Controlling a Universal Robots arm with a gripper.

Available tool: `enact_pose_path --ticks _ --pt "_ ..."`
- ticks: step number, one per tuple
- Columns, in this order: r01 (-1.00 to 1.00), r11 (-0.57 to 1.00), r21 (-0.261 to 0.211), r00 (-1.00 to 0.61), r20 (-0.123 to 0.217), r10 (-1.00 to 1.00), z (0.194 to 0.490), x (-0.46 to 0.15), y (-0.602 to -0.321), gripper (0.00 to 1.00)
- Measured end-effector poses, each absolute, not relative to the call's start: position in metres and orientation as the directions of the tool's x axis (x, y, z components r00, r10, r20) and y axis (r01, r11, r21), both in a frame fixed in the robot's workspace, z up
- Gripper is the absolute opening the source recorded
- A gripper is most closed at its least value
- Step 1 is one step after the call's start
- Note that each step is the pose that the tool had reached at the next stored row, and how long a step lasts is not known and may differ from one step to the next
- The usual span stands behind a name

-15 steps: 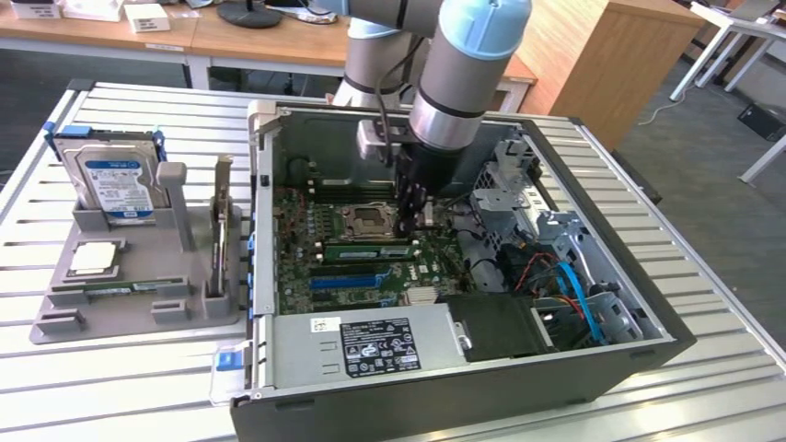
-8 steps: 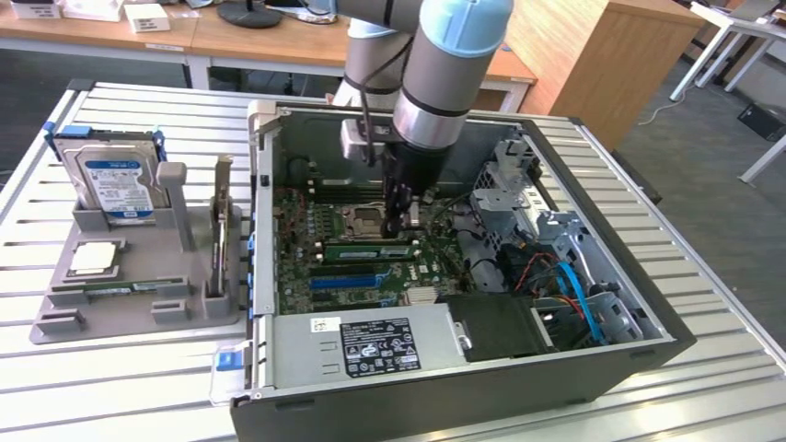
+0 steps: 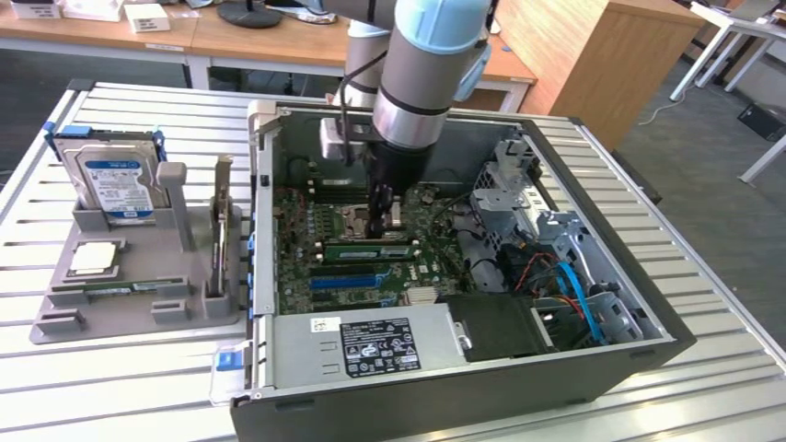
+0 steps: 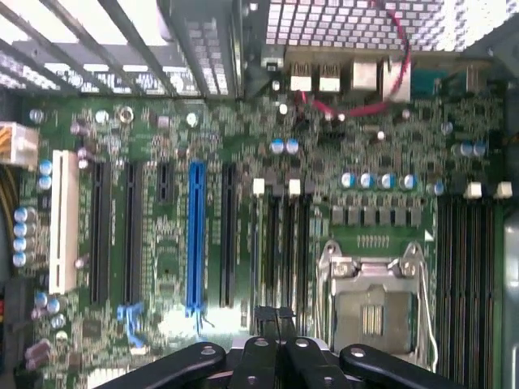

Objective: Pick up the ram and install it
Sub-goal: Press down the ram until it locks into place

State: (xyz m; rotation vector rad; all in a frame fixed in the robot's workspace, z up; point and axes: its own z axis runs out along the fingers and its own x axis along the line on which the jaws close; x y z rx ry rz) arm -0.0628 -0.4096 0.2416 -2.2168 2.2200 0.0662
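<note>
Down inside the open computer case, over the green board: gripper, fingers pinched shut. Just beside the fingertips, standing in a slot near the board's middle: the ram. On the grey holder, along its near edge: another stick.

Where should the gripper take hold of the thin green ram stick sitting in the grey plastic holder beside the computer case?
Probably at the middle of its upper long edge, coming straight down from above, one finger on each flat face. The thin green ram stick appears to stand on edge in the grey plastic holder, whose blocks crowd its ends, leaving the mid-span free.
</note>
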Motion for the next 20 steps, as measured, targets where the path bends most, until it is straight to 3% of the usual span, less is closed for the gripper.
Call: enact_pose_path --ticks 20 --pt "-1.0 0.002 0.027 -0.003 -0.032 -0.999 0.242 -0.084 -0.411 0.11"
